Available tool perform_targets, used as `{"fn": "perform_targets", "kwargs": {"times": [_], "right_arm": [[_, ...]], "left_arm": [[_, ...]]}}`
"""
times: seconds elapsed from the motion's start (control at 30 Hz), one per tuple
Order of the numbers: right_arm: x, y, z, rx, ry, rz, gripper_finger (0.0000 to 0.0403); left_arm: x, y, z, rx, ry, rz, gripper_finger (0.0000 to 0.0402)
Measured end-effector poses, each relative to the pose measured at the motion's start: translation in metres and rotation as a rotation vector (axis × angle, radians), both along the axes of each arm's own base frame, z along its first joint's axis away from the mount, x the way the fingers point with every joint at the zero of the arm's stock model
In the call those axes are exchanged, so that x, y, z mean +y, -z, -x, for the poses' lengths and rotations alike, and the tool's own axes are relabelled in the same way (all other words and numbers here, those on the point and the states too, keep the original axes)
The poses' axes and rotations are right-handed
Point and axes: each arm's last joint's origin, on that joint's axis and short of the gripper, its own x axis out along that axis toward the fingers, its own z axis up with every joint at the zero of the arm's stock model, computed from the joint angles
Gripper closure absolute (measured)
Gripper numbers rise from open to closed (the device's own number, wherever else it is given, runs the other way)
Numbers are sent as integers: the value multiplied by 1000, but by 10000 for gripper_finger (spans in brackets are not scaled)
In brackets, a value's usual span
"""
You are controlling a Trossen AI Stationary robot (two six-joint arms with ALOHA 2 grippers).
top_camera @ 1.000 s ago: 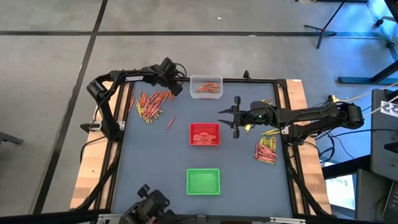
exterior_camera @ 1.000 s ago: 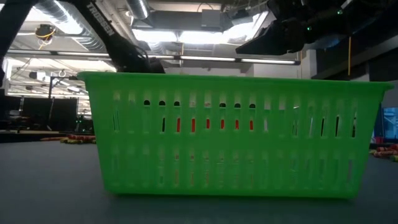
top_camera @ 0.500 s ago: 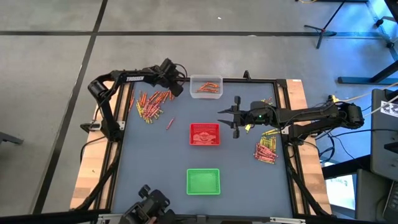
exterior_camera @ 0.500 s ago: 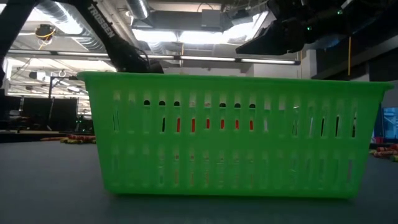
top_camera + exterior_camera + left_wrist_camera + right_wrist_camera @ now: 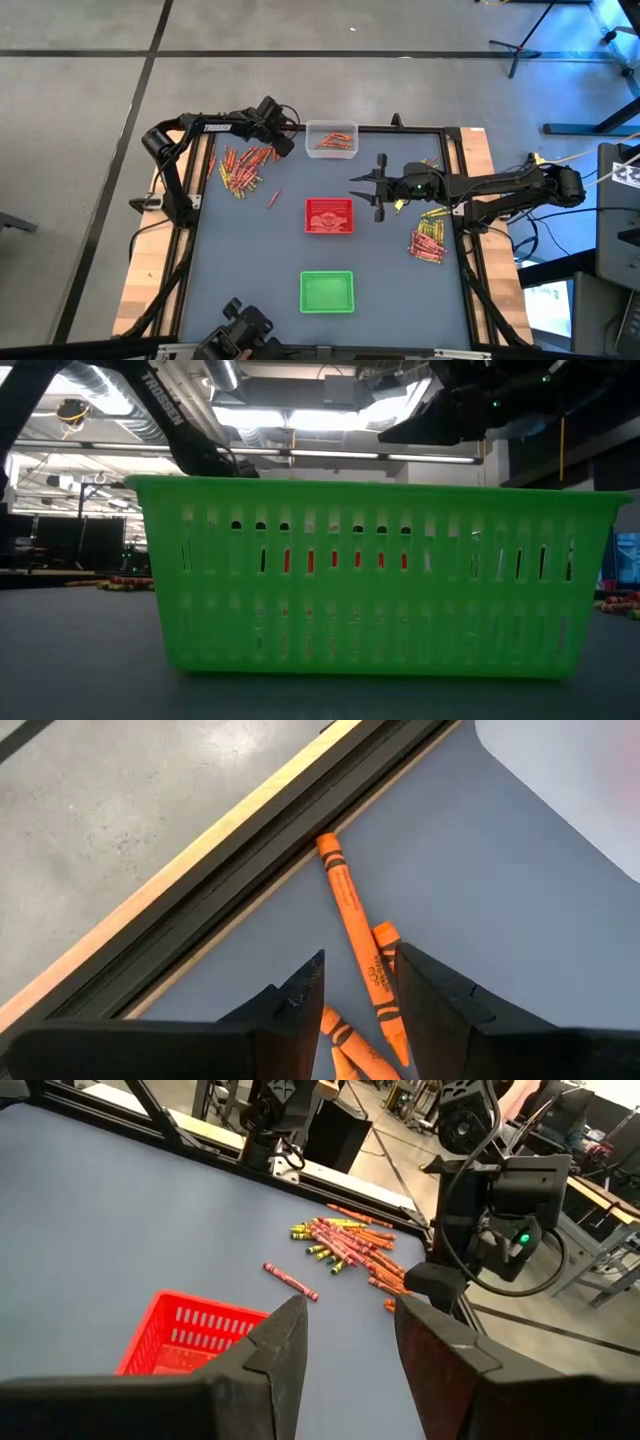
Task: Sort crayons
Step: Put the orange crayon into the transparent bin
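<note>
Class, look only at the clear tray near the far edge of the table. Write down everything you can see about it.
The clear tray is a small rectangular container with rounded corners, of see-through, slightly frosted plastic by the look of it. It sits flat and upright on the grey table, close to the table's far edge, beyond the red tray. A few orange crayons lie inside it. The left gripper hovers just beside it, near the loose crayon pile; whether it touches the tray cannot be told.
</note>
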Motion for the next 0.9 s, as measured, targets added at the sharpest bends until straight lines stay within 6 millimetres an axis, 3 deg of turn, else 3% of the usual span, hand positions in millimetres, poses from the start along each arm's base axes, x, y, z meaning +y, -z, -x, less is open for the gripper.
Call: {"fn": "perform_targets", "kwargs": {"times": [0.3,0.6,0.9], "right_arm": [[0,0,0,0,0,0,252],[0,0,0,1,0,0,252],[0,0,0,1,0,1,252]], "left_arm": [[3,25,-3,37,-7,42,294],[3,28,-4,29,10,58,297],[3,28,-4,26,21,68,354]]}}
